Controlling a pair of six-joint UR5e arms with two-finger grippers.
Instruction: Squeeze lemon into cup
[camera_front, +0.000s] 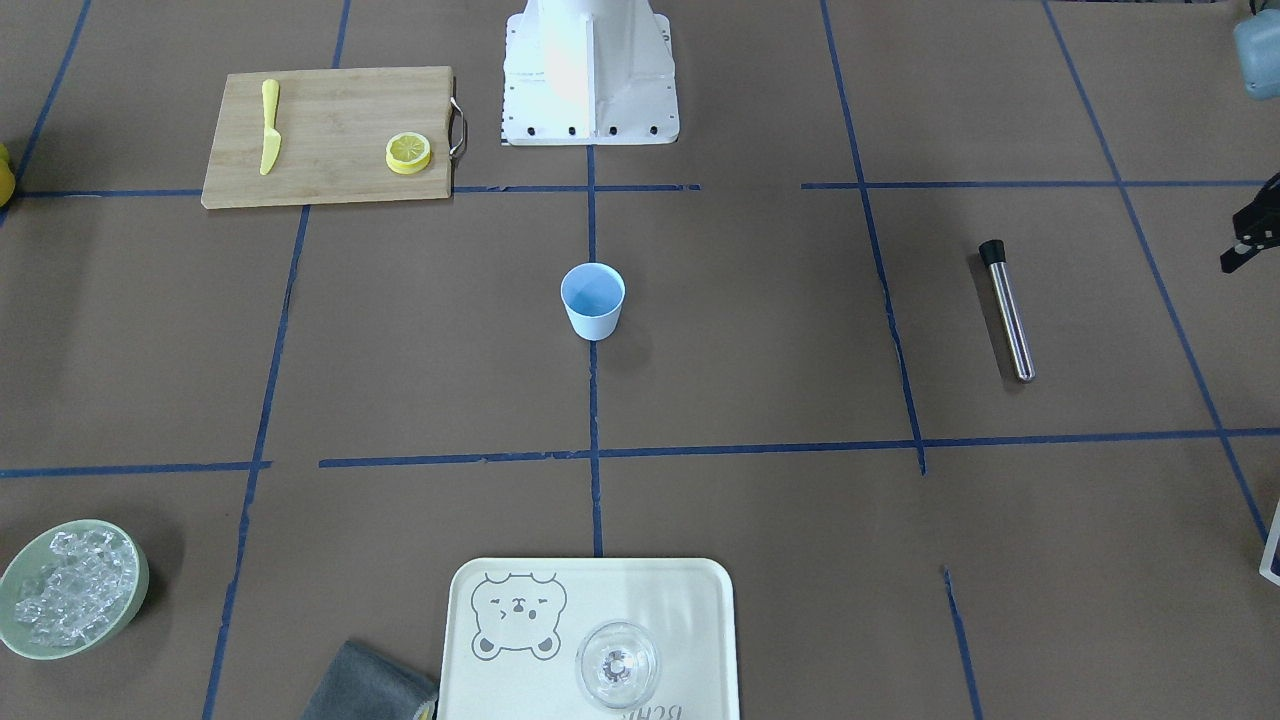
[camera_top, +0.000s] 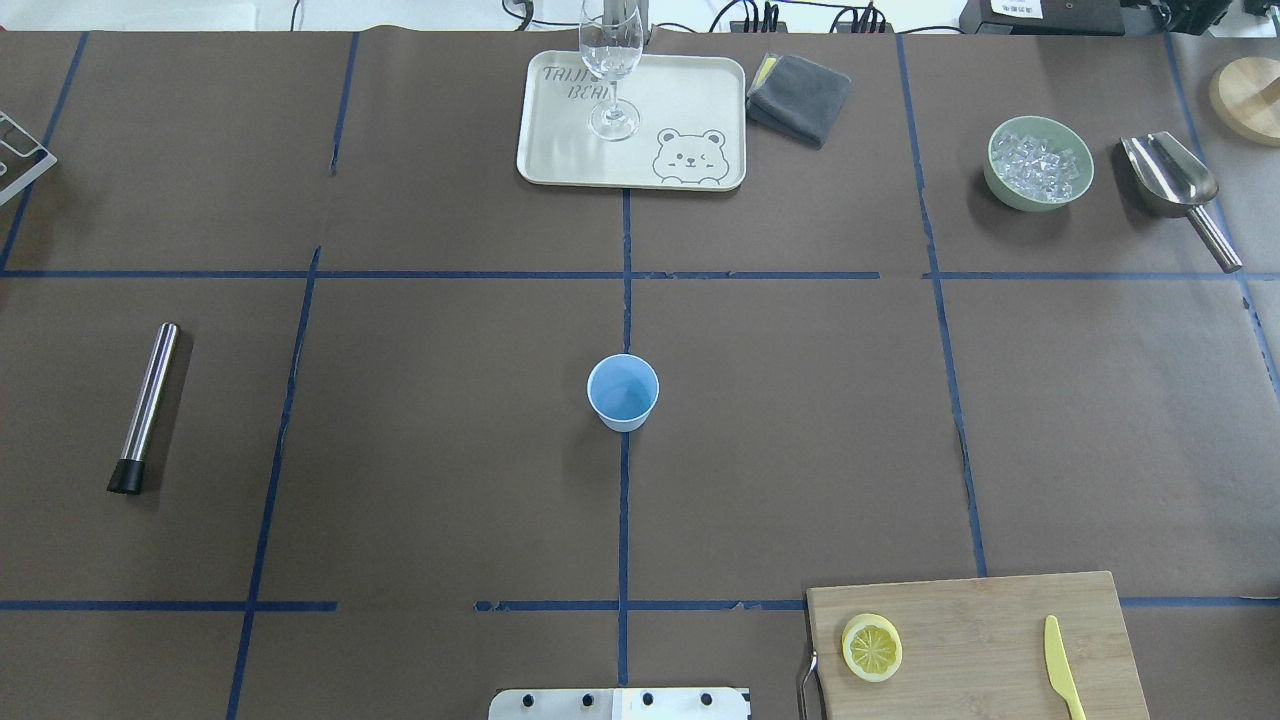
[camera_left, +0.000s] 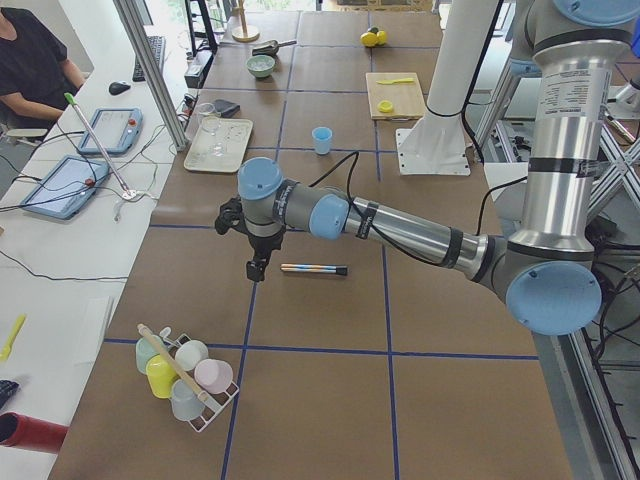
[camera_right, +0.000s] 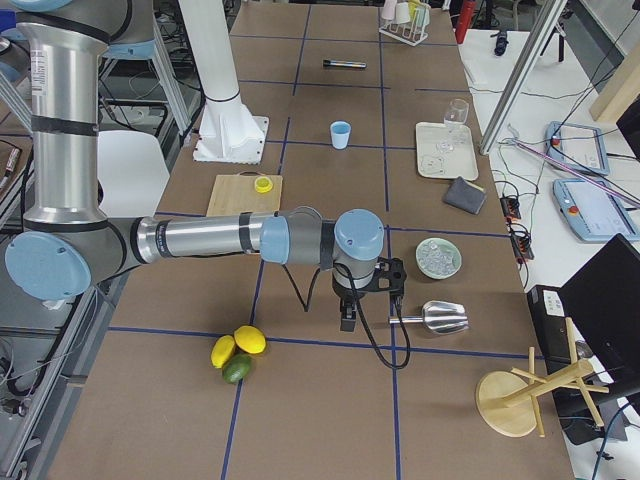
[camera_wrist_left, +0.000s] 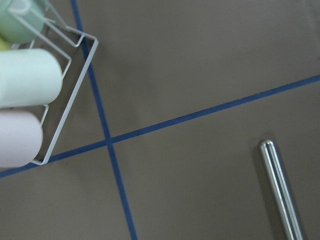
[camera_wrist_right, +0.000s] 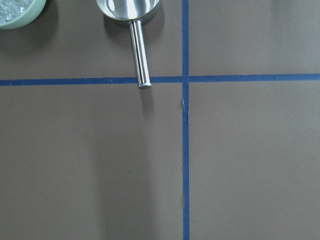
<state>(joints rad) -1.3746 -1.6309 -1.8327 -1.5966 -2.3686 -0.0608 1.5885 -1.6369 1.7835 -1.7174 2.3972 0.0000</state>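
The lemon slice lies flat on a wooden cutting board at the near right, next to a yellow knife. It also shows in the front view. The light-blue cup stands upright and alone at the table's middle. My left gripper hangs over the table's left end, near a metal tube, far from the cup. My right gripper hangs over the right end beside a metal scoop. Both are open. Neither holds anything that I can see.
A metal tube lies at the left. A tray with a wine glass, a grey cloth, a green bowl of ice and a scoop stand along the far side. A cup rack stands at the left end.
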